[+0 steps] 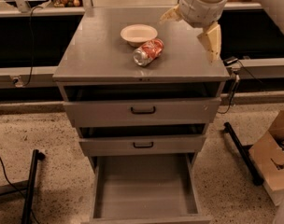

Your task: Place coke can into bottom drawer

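Observation:
The coke can point(148, 52) lies on its side on the grey cabinet top point(95, 55), just in front of the cream bowl point(138, 34). The bottom drawer point(144, 185) is pulled far out below, its grey inside bare. My gripper point(192, 29) hangs over the right part of the cabinet top, to the right of the can and apart from it. Its two cream fingers point(210, 41) are spread wide and hold nothing.
The two upper drawers point(142, 110) with black handles stand slightly ajar. A cardboard box point(273, 160) and a black bar lie on the floor at the right. A black stand leg point(31, 185) and cable lie at the left. A cluttered counter runs behind.

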Robot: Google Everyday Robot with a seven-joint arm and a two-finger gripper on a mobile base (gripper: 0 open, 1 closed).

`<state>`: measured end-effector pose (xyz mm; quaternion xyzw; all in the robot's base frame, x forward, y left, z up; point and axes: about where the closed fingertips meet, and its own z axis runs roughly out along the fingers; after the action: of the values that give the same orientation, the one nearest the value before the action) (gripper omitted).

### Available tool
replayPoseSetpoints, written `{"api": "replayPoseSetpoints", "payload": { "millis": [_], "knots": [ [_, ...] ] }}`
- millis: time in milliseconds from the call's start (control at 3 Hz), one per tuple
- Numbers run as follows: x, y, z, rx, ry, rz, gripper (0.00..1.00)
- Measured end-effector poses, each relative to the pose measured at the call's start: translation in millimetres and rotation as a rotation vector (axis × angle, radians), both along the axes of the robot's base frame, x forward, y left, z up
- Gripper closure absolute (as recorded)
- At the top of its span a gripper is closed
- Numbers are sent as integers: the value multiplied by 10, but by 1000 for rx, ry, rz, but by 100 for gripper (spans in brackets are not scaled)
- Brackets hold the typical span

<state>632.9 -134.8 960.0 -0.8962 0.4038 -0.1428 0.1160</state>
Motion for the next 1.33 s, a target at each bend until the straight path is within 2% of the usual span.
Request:
{"api": "replayPoseSetpoints", "payload": {
  "millis": [333,667,1000,1333],
  "knots": [
    [150,185,-164,-16,-4,80,0],
    [400,365,-295,-21,-53,170,0],
    [624,459,-367,-3,-78,228,0],
    [922,513,-463,-6,-74,246,0]
  ]
}}
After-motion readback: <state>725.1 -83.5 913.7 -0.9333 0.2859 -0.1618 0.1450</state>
